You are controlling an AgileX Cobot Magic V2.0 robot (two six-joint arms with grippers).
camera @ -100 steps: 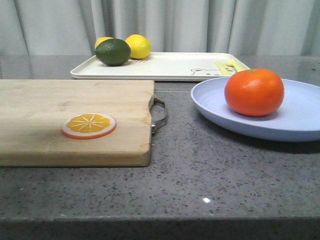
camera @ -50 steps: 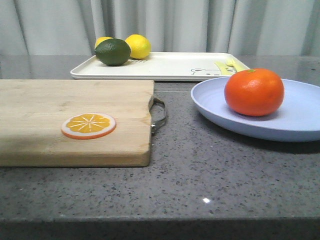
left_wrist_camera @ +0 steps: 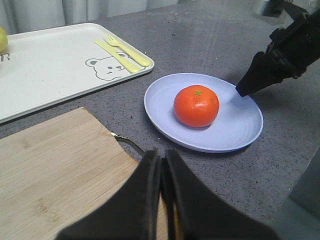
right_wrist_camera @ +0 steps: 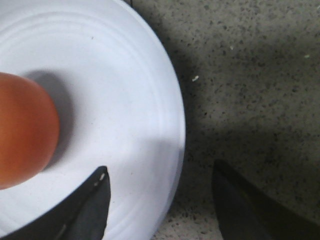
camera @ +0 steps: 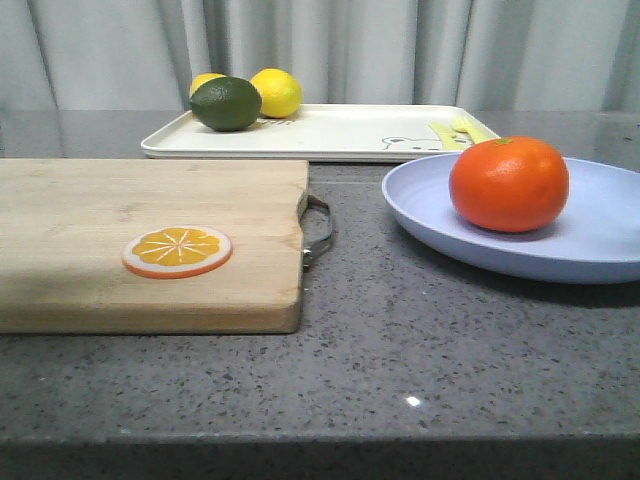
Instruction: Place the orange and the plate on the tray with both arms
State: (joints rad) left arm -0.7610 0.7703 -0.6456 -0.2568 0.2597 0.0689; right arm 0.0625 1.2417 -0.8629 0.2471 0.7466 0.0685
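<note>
The orange (camera: 509, 184) is round and bright with a tiny green stem mark, sitting on the pale blue plate (camera: 600, 235). The cream bear tray (camera: 350, 135) behind holds a lime (camera: 226, 104) and two lemons (camera: 277, 92). Left gripper (left_wrist_camera: 162, 172) is pinched together; right gripper (right_wrist_camera: 157, 195) is spread, straddling the plate rim.

Wooden cutting board (camera: 150, 240) on the left of the grey speckled countertop (camera: 400, 350), metal handle (camera: 318, 232) at its right edge. Flat orange slice disc (camera: 178, 250) lying on the board's near half. Farther back, dark green lime (camera: 226, 104) touching two yellow lemons (camera: 277, 92); pale grey curtain (camera: 400, 50) behind; yellow fork and knife (left_wrist_camera: 122, 53) beside a bear drawing.
</note>
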